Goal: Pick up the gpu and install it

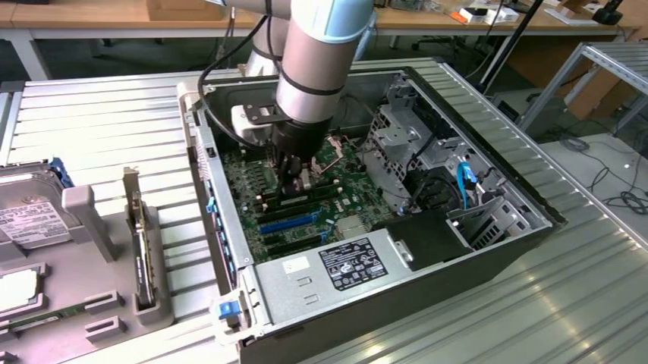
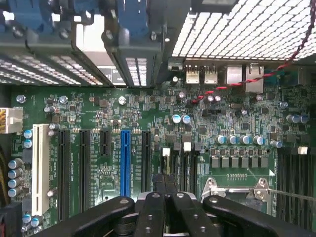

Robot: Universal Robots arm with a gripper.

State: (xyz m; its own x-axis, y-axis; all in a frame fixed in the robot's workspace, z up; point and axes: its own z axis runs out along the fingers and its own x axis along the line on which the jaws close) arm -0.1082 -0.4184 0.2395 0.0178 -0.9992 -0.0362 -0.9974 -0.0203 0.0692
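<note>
**Arm down inside the open computer case, pincer pressed together over the memory slots**

From the exterior view we see the whole setting: the open computer case (image 1: 405,227) lying on a ribbed metal table (image 1: 102,129), the arm (image 1: 314,68) reaching down into it, a grey holder (image 1: 91,250) with a dark flat card (image 1: 136,235) standing on edge at the exterior view's left, and the power supply (image 1: 339,265) at the near end of the case. The wrist view gives us what the exterior view cannot: the green motherboard (image 2: 148,113) close up, with a blue slot (image 2: 125,163), black slots beside it, a white slot (image 2: 40,175), a red-and-black twisted wire (image 2: 237,84) and the processor socket frame (image 2: 237,190).

The gripper (image 1: 294,186) has its fingers (image 2: 163,207) drawn tightly together, nearly closed. In the wrist view no memory stick runs out from between the fingertips toward the black slots just ahead. In the exterior view the fingers come down just above the board's long dark slots, and we cannot tell whether they touch a slot.

The gripper holds no stick; only its dark fingertips show over the slots.
</note>
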